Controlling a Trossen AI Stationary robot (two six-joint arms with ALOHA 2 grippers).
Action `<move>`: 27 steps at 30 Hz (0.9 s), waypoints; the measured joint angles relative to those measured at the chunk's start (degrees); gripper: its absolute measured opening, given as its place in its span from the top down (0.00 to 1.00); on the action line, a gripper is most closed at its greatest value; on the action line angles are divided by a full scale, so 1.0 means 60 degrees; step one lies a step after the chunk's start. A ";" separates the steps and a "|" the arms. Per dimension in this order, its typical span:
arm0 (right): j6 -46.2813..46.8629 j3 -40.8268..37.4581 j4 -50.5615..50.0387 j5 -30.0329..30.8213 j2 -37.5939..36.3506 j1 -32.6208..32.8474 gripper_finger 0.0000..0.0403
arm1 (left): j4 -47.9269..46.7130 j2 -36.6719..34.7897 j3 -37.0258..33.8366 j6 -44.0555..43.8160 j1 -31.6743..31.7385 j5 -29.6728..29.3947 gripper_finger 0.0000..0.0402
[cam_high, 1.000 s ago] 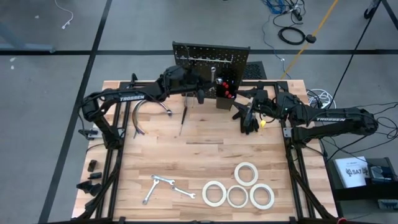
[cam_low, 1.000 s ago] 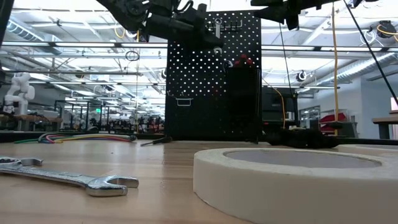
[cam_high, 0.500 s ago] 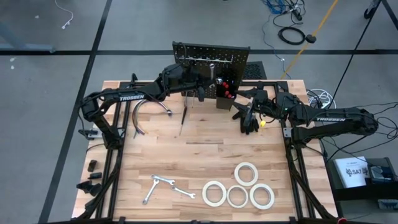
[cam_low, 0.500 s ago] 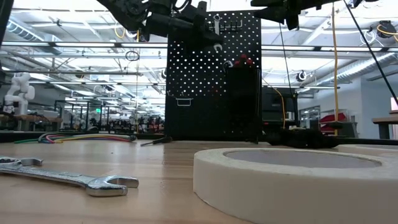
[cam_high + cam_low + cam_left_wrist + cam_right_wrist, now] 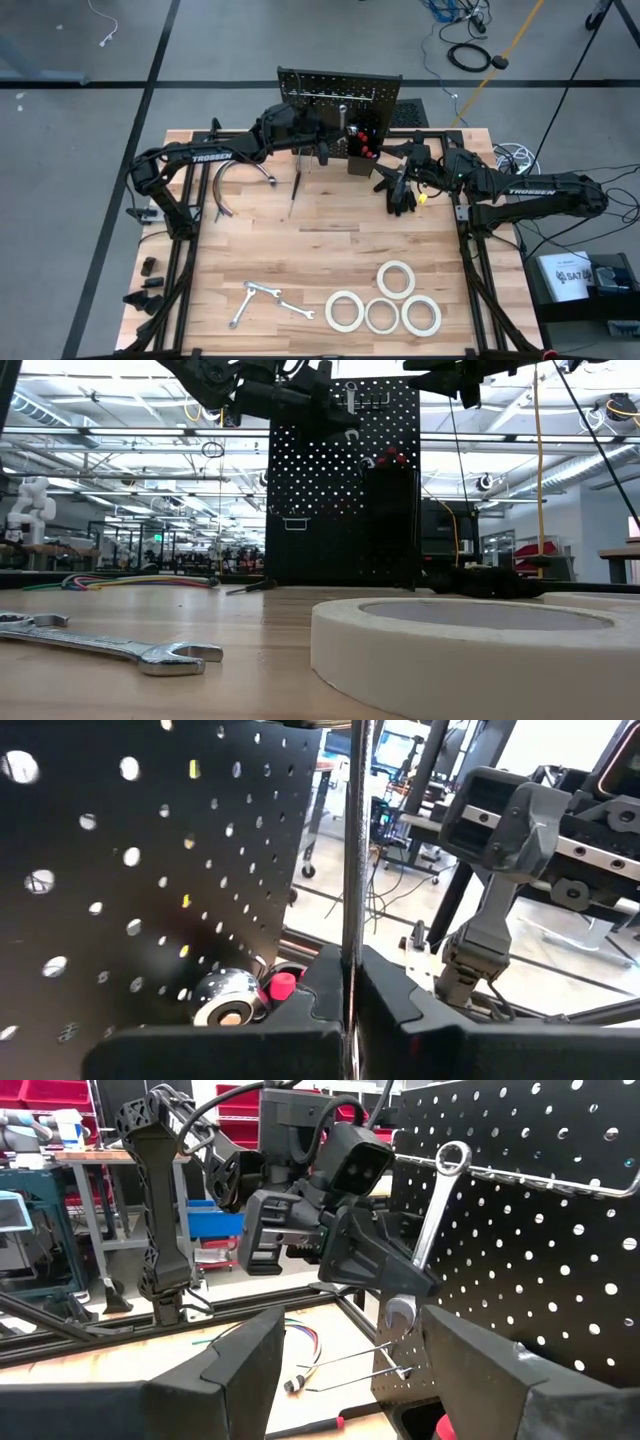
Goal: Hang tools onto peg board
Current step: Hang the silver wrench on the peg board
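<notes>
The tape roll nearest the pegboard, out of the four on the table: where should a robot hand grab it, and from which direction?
Judging by its pose, the tape roll lies flat with its open centre facing up, so coming straight down from above looks best. One finger goes inside the hole, one outside, pinching the ring's wall on the side facing the peg board, away from the neighbouring rolls.

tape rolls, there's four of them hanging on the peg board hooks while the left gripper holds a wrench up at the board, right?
Not quite. The four tape rolls lie flat on the table near its front edge, not on hooks, as the high view shows. The rest holds: the left gripper holds a silver wrench up at the peg board.
</notes>
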 joint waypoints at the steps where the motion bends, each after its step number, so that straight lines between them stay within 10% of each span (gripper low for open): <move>1: 0.0000 0.0000 0.0000 0.0000 0.0000 0.0000 0.43 | 0.0000 0.0000 0.0000 0.0001 0.0000 0.0000 0.99; 27: 0.0018 0.0000 0.0073 0.0004 0.0000 0.0000 0.43 | 0.0033 -0.0004 0.0007 0.0031 0.0222 0.0759 0.99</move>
